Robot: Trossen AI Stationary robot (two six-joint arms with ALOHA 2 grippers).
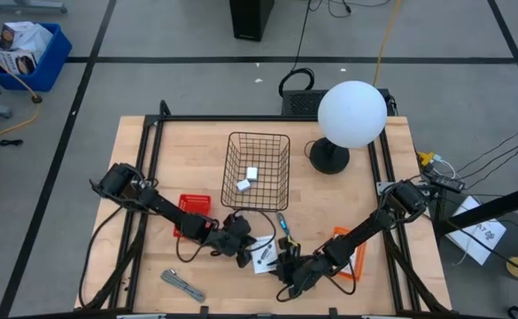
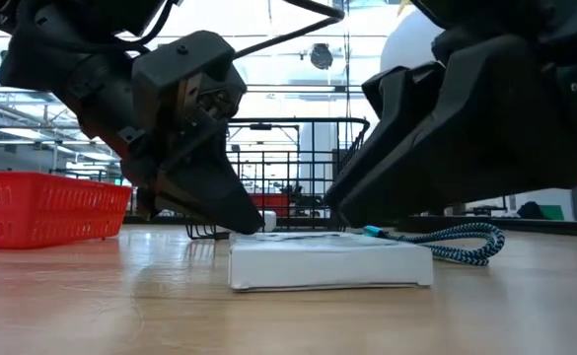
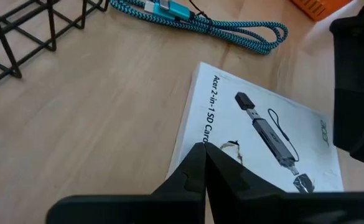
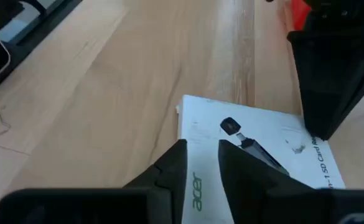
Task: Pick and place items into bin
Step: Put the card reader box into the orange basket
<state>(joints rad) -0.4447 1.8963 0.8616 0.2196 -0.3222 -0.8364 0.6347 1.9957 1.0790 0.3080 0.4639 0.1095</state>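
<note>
A white printed card packet (image 1: 263,258) (image 3: 262,143) lies flat on the wooden table near its front edge. My left gripper (image 3: 204,149) (image 1: 245,248) is shut, with its tips on the packet's printed face. My right gripper (image 4: 200,149) (image 1: 285,266) hovers over the packet's opposite end with a narrow gap between its fingers and nothing in the gap. The black wire bin (image 1: 281,151) stands behind them with two little white blocks (image 1: 248,179) inside. A teal braided cable (image 3: 219,25) lies between bin and packet. A grey bundled cable (image 1: 181,285) lies at the front left. My left gripper rests its shut fingertips on the packet's printed top, close to one long edge (image 3: 191,134). The fingers slant down onto it from the table's left. The packet stays flat on the table. My right gripper: whether its fingers touch the packet, I cannot tell.
A small red basket (image 1: 195,206) stands behind my left arm. An orange object (image 1: 354,257) lies under my right arm. A lamp with a white globe (image 1: 351,113) stands at the back right beside the bin.
</note>
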